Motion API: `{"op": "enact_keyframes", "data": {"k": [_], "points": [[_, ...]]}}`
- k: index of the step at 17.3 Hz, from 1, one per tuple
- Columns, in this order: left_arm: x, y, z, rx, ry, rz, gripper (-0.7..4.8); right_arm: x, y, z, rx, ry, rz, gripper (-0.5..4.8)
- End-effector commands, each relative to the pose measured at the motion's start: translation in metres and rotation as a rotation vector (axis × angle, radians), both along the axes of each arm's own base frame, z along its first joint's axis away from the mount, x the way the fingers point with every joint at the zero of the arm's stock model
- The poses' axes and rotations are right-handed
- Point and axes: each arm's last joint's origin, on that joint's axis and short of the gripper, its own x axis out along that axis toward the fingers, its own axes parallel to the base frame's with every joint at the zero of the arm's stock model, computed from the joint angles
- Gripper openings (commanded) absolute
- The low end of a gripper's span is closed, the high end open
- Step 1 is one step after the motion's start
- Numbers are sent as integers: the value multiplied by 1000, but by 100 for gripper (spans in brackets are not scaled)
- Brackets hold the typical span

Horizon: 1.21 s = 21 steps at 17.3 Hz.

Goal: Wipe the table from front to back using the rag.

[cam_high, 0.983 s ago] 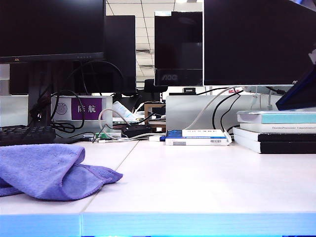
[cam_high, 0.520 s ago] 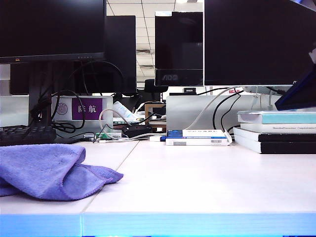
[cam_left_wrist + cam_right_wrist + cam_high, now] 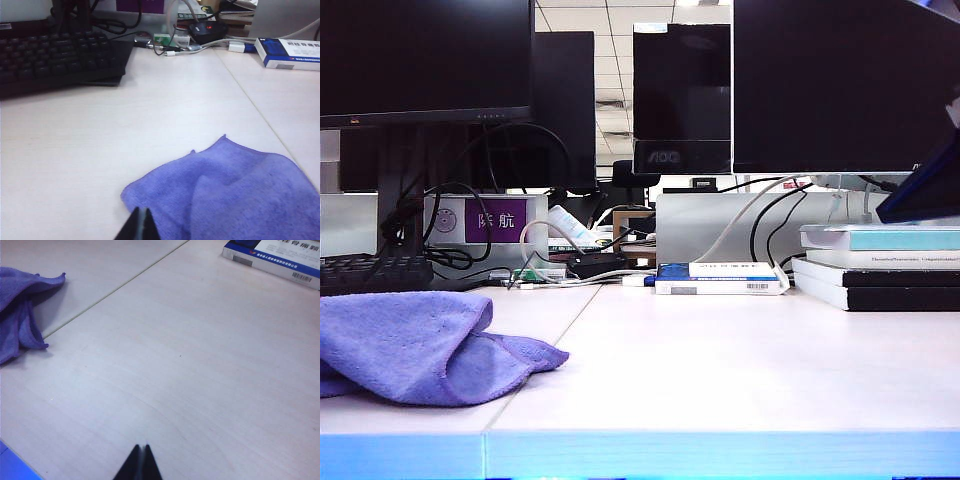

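Nothing has really budged since a second ago as far as the outside camera shows: the rag point(image 3: 420, 345) sits in the same rumpled heap on the near left part of the table point(image 3: 720, 370), and only part of the right arm shows up in that shot. It's a fuzzy lavender-purple cloth, folded over itself with a stitched hem curling out toward the middle, lying right up against the thin seam line point(image 3: 535, 358) on its left side. The left gripper point(image 3: 140, 225) hangs just above the near edge of the rag, fingers pinched together with nothing between them. The right gripper point(image 3: 140, 462) hovers over bare tabletop to the right of the seam, also clenched and empty, well apart from the rag. Tabletop is a pale pinkish-white matte with a light blue strip along the front edge. Further back there's a black keyboard point(image 3: 55, 57) on the left, a tangle of cables point(image 3: 470, 230), a blue-and-white box point(image 3: 720, 278) near the middle, stacked books point(image 3: 880, 265) on the right, and big dark monitors point(image 3: 840, 85) behind it all, with office ceiling panels visible between them.
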Motion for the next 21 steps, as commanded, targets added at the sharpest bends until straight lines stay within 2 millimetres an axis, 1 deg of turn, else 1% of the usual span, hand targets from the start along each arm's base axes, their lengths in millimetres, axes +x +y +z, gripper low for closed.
{"op": "enact_keyframes", "data": {"k": [1, 5, 6, 8, 10, 13, 14, 16, 21], "points": [[0, 0, -2, 1, 20, -8, -5, 0, 0, 3, 17, -15, 0, -1], [0, 0, -2, 2, 21, -8, -5, -1, -2, 3, 24, -25, -3, -1], [0, 0, -2, 2, 21, -8, -5, -5, -7, 1, 57, -67, -19, -1], [0, 0, -2, 2, 18, -7, -5, -7, -24, -5, 130, -182, -128, -1], [0, 0, -2, 3, 18, -9, -5, -8, -36, -12, 154, -238, -221, -1], [-1, 0, -2, 3, 17, -9, -5, -9, -49, -19, 169, -294, -326, -1], [0, 0, -2, 3, 18, -9, -5, -7, -55, -22, 158, -286, -372, -1], [-1, 0, -2, 3, 17, -9, -5, -7, -60, -34, 112, -179, -394, -1], [0, 0, -2, 3, 17, -9, -5, -7, -65, -35, 109, -175, -435, 0]]}}
